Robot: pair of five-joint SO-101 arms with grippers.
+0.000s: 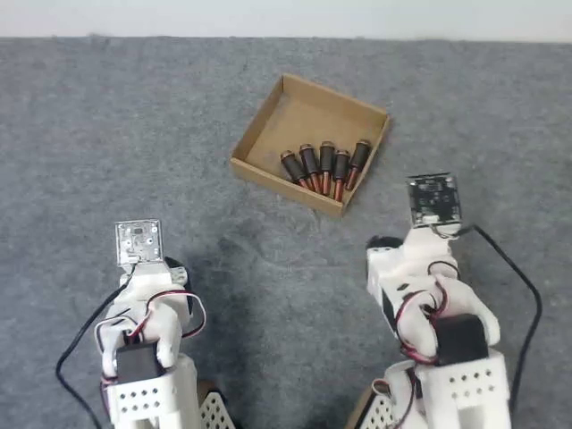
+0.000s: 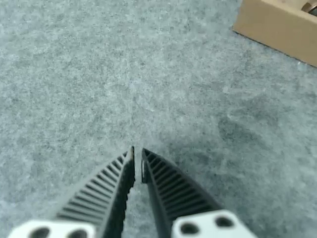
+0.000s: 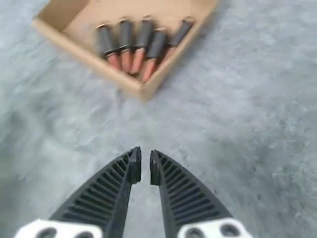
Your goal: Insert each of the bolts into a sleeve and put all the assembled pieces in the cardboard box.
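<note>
The cardboard box (image 1: 261,125) stands at the middle back of the grey carpet. Several assembled pieces (image 1: 326,167), dark sleeves with copper bolt ends, lie side by side in its near right corner. In the right wrist view the same pieces (image 3: 133,42) lie in the box (image 3: 84,48), a short way ahead of my right gripper (image 3: 143,161), which is shut and holds nothing. My left gripper (image 2: 137,161) is also shut and holds nothing, low over bare carpet. A corner of the box (image 2: 277,25) lies far ahead of it to one side.
Both arms sit pulled back at the near edge, the left arm (image 1: 143,313) and the right arm (image 1: 429,304). Grey carpet (image 1: 134,134) covers the whole table. A pale wall strip runs along the far edge.
</note>
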